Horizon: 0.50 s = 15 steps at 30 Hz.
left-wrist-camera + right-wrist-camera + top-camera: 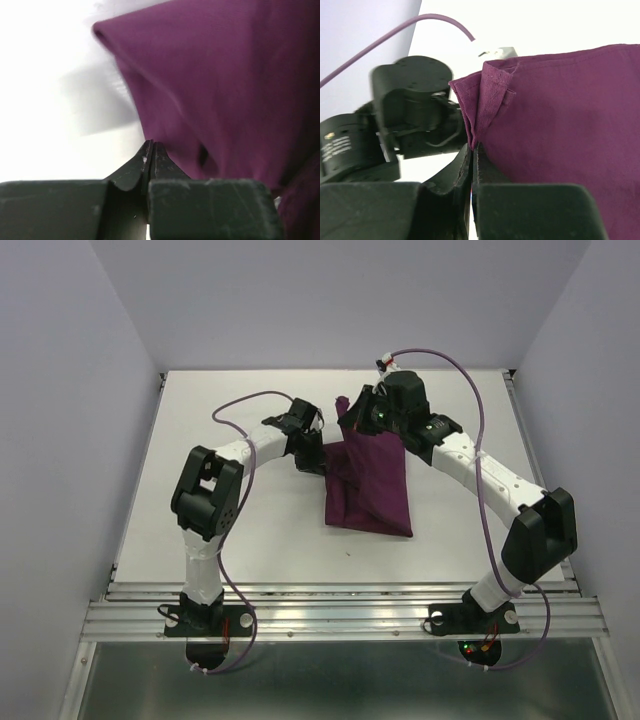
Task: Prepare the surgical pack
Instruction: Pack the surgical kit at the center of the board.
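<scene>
Cloth (370,490) pinched at two points, centre of the top view

Left hand (310,452) is closed narrow on the cloth's upper-left edge. Right hand (356,422) is clamped on its top corner, which is bunched and raised. The lower part lies flat on the white desk (200,390).
</scene>
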Each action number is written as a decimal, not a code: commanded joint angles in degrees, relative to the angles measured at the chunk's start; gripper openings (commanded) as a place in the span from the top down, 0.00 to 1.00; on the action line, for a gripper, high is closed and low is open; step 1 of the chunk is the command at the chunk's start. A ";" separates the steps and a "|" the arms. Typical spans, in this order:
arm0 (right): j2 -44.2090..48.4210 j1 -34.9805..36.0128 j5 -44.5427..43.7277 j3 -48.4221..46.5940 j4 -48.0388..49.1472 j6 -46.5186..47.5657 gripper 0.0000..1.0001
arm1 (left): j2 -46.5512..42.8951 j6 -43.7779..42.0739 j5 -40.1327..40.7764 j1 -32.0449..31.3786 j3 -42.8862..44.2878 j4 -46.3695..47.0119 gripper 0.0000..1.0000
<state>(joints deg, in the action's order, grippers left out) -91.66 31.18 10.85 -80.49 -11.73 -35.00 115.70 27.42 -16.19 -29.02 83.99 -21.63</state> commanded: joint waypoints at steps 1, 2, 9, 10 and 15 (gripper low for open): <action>2.36 0.11 0.92 -0.20 4.87 -0.77 0.99 | -5.40 -1.14 -0.60 1.50 -2.33 1.14 1.00; 2.27 0.11 1.27 -0.28 4.96 -0.85 0.99 | -5.22 -1.05 -1.12 1.68 -2.77 1.58 1.00; 1.40 0.64 3.21 -0.46 6.36 -1.65 0.99 | -2.76 0.00 -5.61 1.33 -4.79 4.40 1.00; 1.31 1.16 3.47 -0.37 6.45 -1.73 0.99 | -2.76 0.44 -6.22 1.24 -5.23 5.71 1.00; 1.04 1.69 4.53 0.50 7.94 -2.52 0.99 | -0.14 1.84 -10.00 -0.07 -4.28 8.18 1.00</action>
<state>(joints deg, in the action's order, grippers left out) -91.66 31.62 12.82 -80.44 -10.85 -36.07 113.69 28.10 -21.76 -27.75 79.02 -16.56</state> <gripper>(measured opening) 0.030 0.079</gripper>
